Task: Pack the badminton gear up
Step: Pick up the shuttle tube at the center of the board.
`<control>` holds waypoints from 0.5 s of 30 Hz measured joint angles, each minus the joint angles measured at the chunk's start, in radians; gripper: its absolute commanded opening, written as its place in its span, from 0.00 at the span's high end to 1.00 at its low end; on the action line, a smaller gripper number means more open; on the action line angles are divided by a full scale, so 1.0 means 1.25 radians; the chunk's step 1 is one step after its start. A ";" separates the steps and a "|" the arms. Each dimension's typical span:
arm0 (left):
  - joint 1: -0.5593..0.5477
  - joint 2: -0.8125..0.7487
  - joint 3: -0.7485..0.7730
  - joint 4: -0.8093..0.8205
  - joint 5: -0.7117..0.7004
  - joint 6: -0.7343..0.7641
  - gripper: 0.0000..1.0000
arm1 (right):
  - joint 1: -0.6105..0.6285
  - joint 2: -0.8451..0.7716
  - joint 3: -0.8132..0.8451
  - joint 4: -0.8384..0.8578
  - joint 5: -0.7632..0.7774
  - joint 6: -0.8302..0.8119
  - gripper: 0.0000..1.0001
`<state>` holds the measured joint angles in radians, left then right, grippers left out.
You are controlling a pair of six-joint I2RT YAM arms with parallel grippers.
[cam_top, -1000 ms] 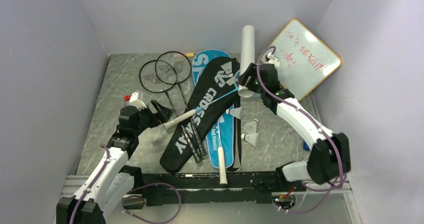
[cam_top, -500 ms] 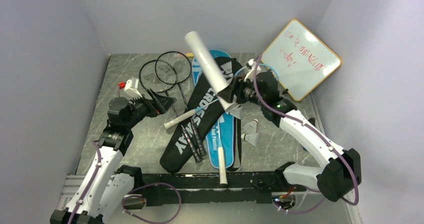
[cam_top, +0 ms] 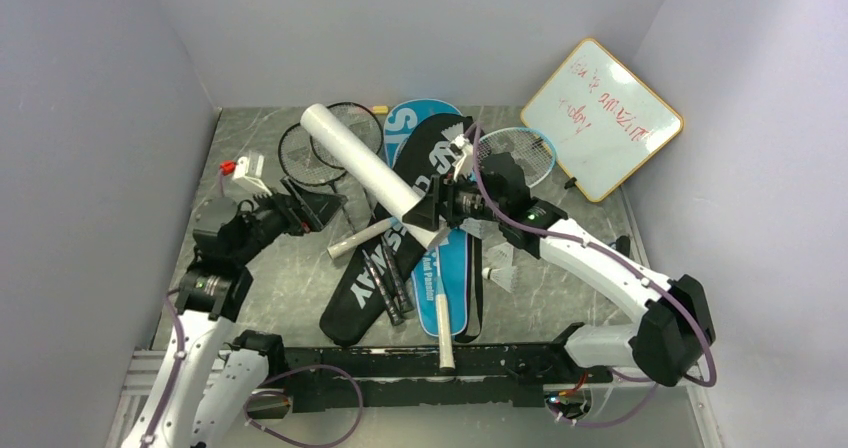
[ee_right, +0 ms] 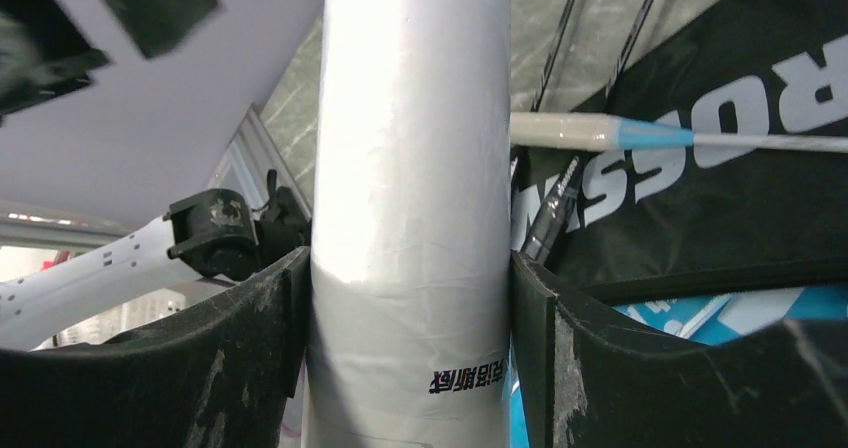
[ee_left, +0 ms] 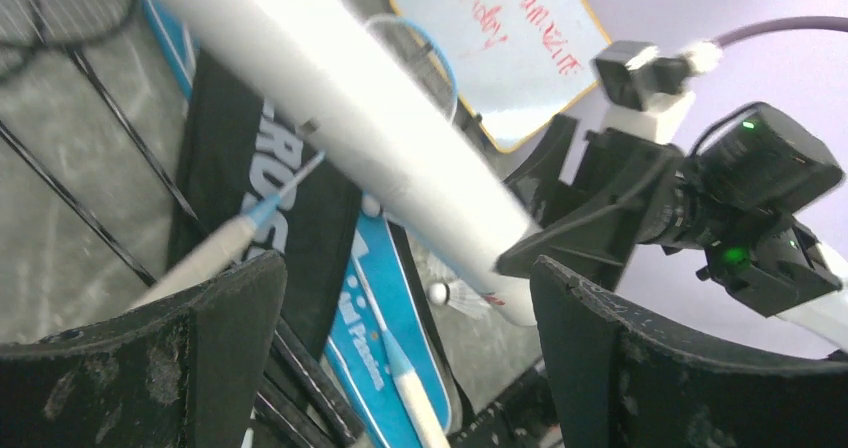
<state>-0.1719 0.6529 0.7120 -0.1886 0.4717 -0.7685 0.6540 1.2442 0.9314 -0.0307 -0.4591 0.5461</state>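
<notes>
My right gripper (cam_top: 432, 218) is shut on the lower end of the white cardboard tube (cam_top: 365, 168) (ee_right: 410, 168), and holds it slanted above the black "CROSSWAY" cover (cam_top: 375, 278). The tube's free end points back-left over two black rackets (cam_top: 300, 158). My left gripper (cam_top: 310, 208) (ee_left: 410, 313) is open and empty, left of the tube (ee_left: 340, 88) and apart from it. The light-blue racket (cam_top: 515, 153) lies across the black cover. Beneath lies the blue cover (cam_top: 445, 283). White shuttlecocks (cam_top: 500, 268) lie to its right.
A wood-framed whiteboard (cam_top: 600, 118) with red writing leans in the back right corner. Grey walls close in the table on the left, back and right. A black rail (cam_top: 440, 363) runs along the near edge.
The right gripper has swung the tube from upright at the back to a low slant leftward over the covers. The left arm rose, still open.
</notes>
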 measured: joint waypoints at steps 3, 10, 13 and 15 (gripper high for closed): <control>0.000 -0.041 0.037 -0.019 -0.020 0.076 0.03 | 0.002 0.033 0.038 -0.056 0.003 -0.004 0.38; 0.000 -0.051 0.094 -0.022 -0.020 0.255 0.03 | 0.002 0.043 0.067 -0.158 0.006 -0.016 0.37; 0.000 -0.037 0.096 -0.019 0.004 0.368 0.03 | 0.002 0.032 0.067 -0.204 0.005 -0.016 0.36; 0.000 -0.032 0.096 -0.008 0.047 0.456 0.03 | 0.002 0.016 0.067 -0.233 0.003 -0.016 0.36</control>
<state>-0.1722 0.6128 0.8326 -0.1989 0.5308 -0.1986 0.6563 1.2648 1.0157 -0.3214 -0.4553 0.5259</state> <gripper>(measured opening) 0.971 0.683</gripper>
